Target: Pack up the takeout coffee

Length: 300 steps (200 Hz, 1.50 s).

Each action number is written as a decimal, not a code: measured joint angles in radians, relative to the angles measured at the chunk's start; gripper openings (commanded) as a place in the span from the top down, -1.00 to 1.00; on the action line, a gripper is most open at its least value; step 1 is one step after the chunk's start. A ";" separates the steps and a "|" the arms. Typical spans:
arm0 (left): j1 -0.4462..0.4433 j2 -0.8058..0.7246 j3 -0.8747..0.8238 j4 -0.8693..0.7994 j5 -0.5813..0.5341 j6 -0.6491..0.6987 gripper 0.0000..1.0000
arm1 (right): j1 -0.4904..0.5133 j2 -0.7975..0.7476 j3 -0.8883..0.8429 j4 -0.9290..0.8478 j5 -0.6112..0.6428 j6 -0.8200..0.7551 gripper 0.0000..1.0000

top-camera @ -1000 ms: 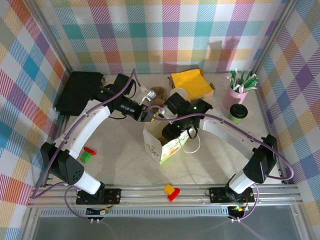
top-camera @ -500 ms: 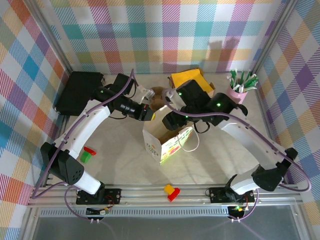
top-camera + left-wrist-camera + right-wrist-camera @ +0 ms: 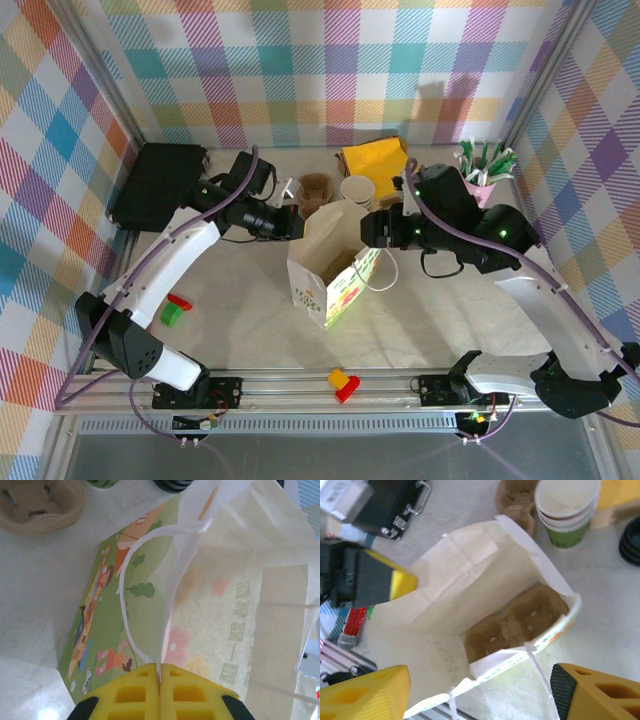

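the left jaws are closed tight, their yellow pads (image 3: 132, 695) pinching the rim of the white paper bag (image 3: 325, 245). the bag stands open on the surface (image 3: 250, 320) between the two arms. the right jaws are spread wide over the bag's right side and hold nothing, with one yellow finger (image 3: 365, 695) at each lower corner of the right wrist view. a brown cup carrier (image 3: 520, 622) lies inside the bag. a stack of lidless cups (image 3: 567, 505) stands just beyond the bag. where the takeout coffee stands i cannot tell; the right arm (image 3: 480, 235) lies over the surface near the pink cup of straws (image 3: 480, 188).
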 measured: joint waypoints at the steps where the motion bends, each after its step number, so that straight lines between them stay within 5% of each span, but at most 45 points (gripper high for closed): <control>1: -0.001 -0.001 -0.002 0.001 -0.002 -0.003 0.98 | -0.001 -0.002 -0.003 0.000 0.000 0.003 -0.51; 28: -0.048 -0.057 -0.048 0.006 -0.076 -0.122 0.97 | -0.029 -0.023 -0.100 0.011 -0.020 0.101 -0.51; 104: -0.122 -0.163 -0.084 -0.019 -0.270 -0.323 0.27 | -0.033 0.043 -0.196 0.113 -0.096 0.198 -0.39; 138: -0.141 -0.163 0.023 -0.093 -0.374 -0.286 0.40 | -0.033 0.058 -0.202 0.130 -0.115 0.205 -0.28; 174: -0.267 -0.138 0.175 -0.145 -0.515 -0.238 0.50 | -0.033 0.058 -0.219 0.137 -0.121 0.212 -0.16; 300: -0.397 0.150 0.182 -0.108 -0.436 -0.131 0.62 | -0.033 0.035 -0.262 0.167 -0.121 0.212 0.08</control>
